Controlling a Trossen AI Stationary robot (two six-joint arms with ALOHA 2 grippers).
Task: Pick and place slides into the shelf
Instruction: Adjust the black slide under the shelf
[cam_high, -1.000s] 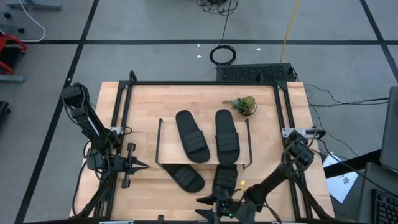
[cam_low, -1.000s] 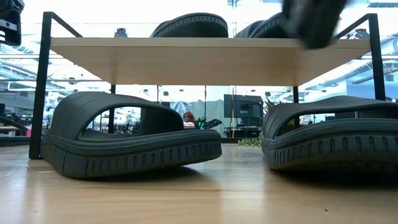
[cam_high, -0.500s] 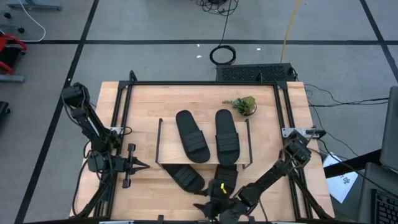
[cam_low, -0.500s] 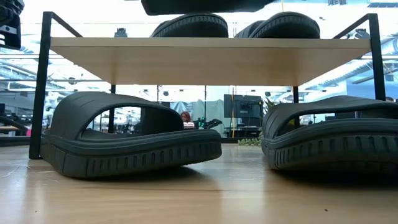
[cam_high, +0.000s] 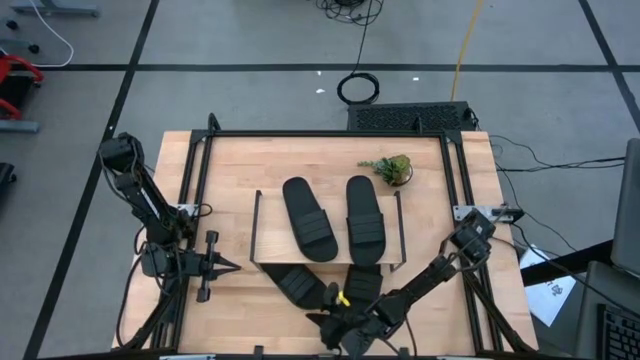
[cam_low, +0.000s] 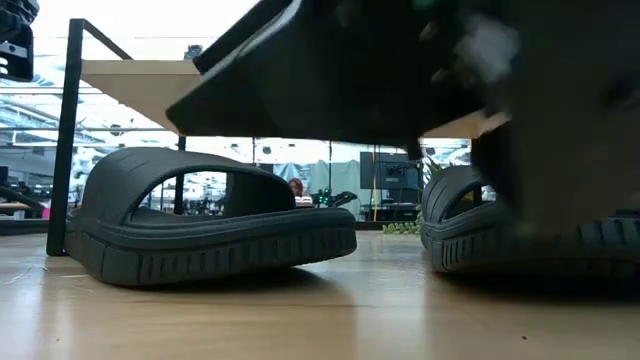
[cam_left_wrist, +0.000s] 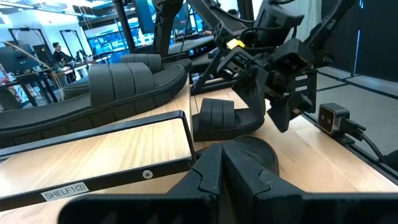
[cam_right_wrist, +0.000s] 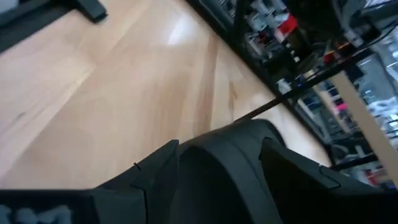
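The shelf (cam_high: 268, 240) stands mid-table with two black slides (cam_high: 308, 232) (cam_high: 365, 222) lying on its top board. Two more slides rest sole-down on the table, half under the shelf's near edge: a left one (cam_high: 298, 283) (cam_low: 200, 225) and a right one (cam_high: 368, 280) (cam_low: 470, 235). My right gripper (cam_high: 338, 312) is open and low at the left slide's near end. In the right wrist view a black slide (cam_right_wrist: 227, 134) shows between its fingers. My left gripper (cam_high: 228, 266) is shut and level, off the shelf's left side. My right gripper has an end of a black slide (cam_right_wrist: 249, 127) between its open fingers (cam_right_wrist: 155, 171), coming in low from the table's near side. Whether the fingers touch the slide I cannot tell. The slide lies on the table.
A small potted plant (cam_high: 392, 168) sits at the far right of the table. Black frame rails (cam_high: 190, 200) run along the table's left, right and far sides. A small camera block (cam_left_wrist: 329, 118) stands by the near edge, close to my right gripper.
My right gripper has moved toward the table's far side and down, closer to the lower slides, rolling about its own pointing line. It now fills much of the low view. Its fingers have stayed open. The slides have not moved.
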